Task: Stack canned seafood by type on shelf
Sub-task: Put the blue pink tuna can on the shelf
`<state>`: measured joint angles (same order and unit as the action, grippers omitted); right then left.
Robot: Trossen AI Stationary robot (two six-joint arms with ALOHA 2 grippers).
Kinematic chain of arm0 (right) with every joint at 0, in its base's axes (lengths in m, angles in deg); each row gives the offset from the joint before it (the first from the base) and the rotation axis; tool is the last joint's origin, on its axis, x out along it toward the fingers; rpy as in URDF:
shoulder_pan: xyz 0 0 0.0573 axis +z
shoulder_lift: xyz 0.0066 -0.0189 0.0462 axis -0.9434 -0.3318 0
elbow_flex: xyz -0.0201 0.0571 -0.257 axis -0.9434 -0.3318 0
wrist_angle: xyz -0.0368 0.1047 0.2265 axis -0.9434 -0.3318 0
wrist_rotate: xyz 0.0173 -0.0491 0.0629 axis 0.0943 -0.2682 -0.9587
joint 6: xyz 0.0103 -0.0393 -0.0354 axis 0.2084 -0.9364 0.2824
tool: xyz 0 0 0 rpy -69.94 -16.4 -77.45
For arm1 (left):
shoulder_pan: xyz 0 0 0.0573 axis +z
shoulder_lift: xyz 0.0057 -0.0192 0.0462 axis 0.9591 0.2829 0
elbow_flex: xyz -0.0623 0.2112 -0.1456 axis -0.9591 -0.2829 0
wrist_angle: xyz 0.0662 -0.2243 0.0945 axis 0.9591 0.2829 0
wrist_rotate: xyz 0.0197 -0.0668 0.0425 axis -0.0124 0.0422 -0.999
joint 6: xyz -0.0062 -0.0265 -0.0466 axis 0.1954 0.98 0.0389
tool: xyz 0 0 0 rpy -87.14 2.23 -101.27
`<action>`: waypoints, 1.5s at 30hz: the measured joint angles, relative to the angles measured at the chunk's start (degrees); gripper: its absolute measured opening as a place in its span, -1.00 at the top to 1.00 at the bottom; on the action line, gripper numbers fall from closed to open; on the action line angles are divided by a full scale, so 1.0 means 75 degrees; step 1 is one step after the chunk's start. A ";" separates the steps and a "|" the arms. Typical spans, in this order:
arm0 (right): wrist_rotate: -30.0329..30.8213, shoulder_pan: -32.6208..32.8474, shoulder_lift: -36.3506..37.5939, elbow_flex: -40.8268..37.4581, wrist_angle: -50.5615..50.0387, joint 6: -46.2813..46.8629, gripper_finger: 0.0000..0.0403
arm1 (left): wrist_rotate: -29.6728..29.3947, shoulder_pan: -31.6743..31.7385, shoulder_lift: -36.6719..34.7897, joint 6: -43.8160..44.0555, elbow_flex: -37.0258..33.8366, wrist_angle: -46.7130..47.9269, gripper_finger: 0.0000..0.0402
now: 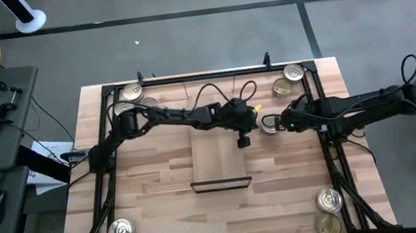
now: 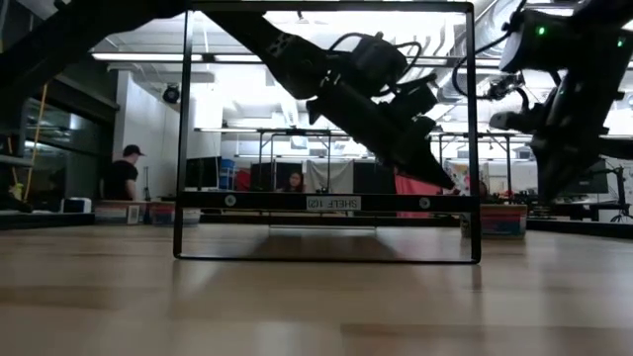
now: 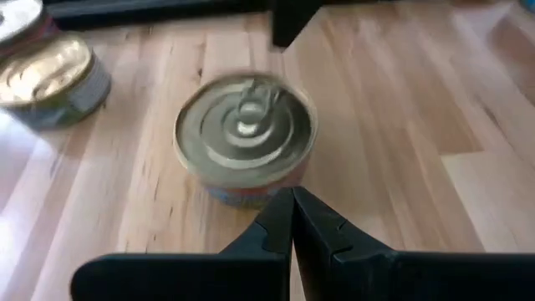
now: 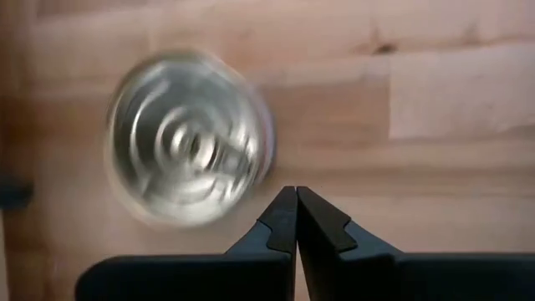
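A silver-lidded tin (image 1: 270, 123) rests on its base on the tabletop, right of the shelf (image 1: 219, 159), a light-wood board with a black frame at its ends. My left gripper (image 1: 257, 124) is shut and hangs just left of the tin, slanting down toward it (image 3: 292, 219); the tin lies right ahead of it (image 3: 245, 134). My right gripper (image 1: 281, 123) is shut just right of the tin (image 4: 295, 219); the tin shows ahead and to one side (image 4: 188, 138). In the low view both grippers (image 2: 445, 181) (image 2: 552, 188) hang above the tabletop.
Three tins stand at the far left corner of the table, and two at each other corner: far right (image 1: 293, 71), near left (image 1: 121, 229), near right (image 1: 329, 199). A gold-lidded tin (image 3: 50, 79) lies beyond the silver one. A black frame (image 1: 108, 89) rims the table. People show in the room behind (image 2: 122, 173).
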<state>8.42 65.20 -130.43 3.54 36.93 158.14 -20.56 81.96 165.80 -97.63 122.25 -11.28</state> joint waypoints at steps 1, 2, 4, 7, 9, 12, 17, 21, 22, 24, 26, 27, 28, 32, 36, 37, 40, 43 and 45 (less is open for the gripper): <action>0.0107 -0.0056 0.0000 -0.0032 -0.0023 0.0070 1.00 | -0.0002 -0.0004 0.0009 0.0002 0.0003 -0.0033 1.00; 0.0212 -0.0103 0.0001 -0.0053 -0.0040 0.0097 1.00 | -0.0009 -0.0015 0.0012 0.0003 0.0003 -0.0046 1.00; 0.0334 -0.0223 0.0000 -0.0067 -0.0078 0.0098 1.00 | -0.0021 -0.0027 0.0012 0.0015 0.0003 -0.0186 1.00; 0.0349 -0.0446 0.0000 -0.0068 -0.0174 0.0075 1.00 | -0.0024 -0.0027 0.0012 -0.0105 0.0000 -0.0609 1.00; 0.0350 -0.0639 0.0000 -0.0068 -0.0142 0.0027 1.00 | -0.0027 -0.0019 0.0042 -0.0338 0.0000 -0.0892 1.00; 0.0378 -0.0948 0.0000 -0.0068 0.0044 -0.0328 1.00 | -0.0053 0.0013 0.0182 -0.0468 -0.0004 -0.0969 1.00; 0.0359 -0.1401 -0.0135 -0.0068 0.0187 -0.0533 1.00 | -0.0241 0.0051 0.0391 -0.0280 -0.0009 -0.0932 1.00; 0.0059 -0.1780 -0.0568 -0.0068 0.0969 -0.1287 1.00 | -0.0331 0.0050 0.0468 -0.0277 -0.0012 -0.1007 1.00; -0.0033 -0.1868 -0.0746 -0.0068 0.1188 -0.1496 1.00 | -0.0331 0.0049 0.0477 -0.0277 -0.0012 -0.1021 1.00; -0.0189 -0.1993 -0.1035 -0.0068 0.1447 -0.1907 1.00 | -0.0329 0.0046 0.0478 -0.0274 -0.0012 -0.1158 1.00; -0.0196 -0.2020 -0.1249 -0.0068 0.1621 -0.1946 1.00 | -0.0324 0.0046 0.0478 -0.0274 -0.0012 -0.1351 1.00; -0.0196 -0.2019 -0.1323 -0.0068 0.1660 -0.1963 1.00 | -0.0324 0.0046 0.0478 -0.0274 -0.0012 -0.1414 1.00; -0.0196 -0.2018 -0.1379 -0.0068 0.1719 -0.1975 1.00 | -0.0324 0.0046 0.0478 -0.0274 -0.0012 -0.1443 1.00; -0.0299 -0.2018 -0.1455 -0.0068 0.1891 -0.2166 1.00 | -0.0301 0.0046 0.0619 -0.0353 0.0008 -0.1749 1.00; -0.0550 -0.2009 -0.1448 -0.0068 0.2088 -0.2398 1.00 | -0.0278 0.0017 0.0878 -0.0360 -0.0013 -0.1841 1.00; -0.0579 -0.1996 -0.1442 -0.0070 0.2121 -0.2421 1.00 | -0.0285 0.0005 0.0880 -0.0347 0.0003 -0.1727 1.00; -0.0611 -0.1910 -0.1425 -0.0068 0.2202 -0.2438 1.00 | -0.0279 -0.0013 0.0865 -0.0387 0.0010 -0.1528 1.00; -0.0663 -0.1770 -0.1398 -0.0068 0.2334 -0.2460 1.00 | -0.0281 -0.0013 0.0822 -0.0528 0.0015 -0.1339 1.00; -0.0690 -0.1648 -0.1361 -0.0069 0.2519 -0.2564 1.00 | -0.0268 -0.0002 0.0822 -0.0529 0.0012 -0.1292 1.00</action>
<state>3.24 52.84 -140.64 3.02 55.82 138.91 -22.58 81.94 171.96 -101.59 122.35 -20.97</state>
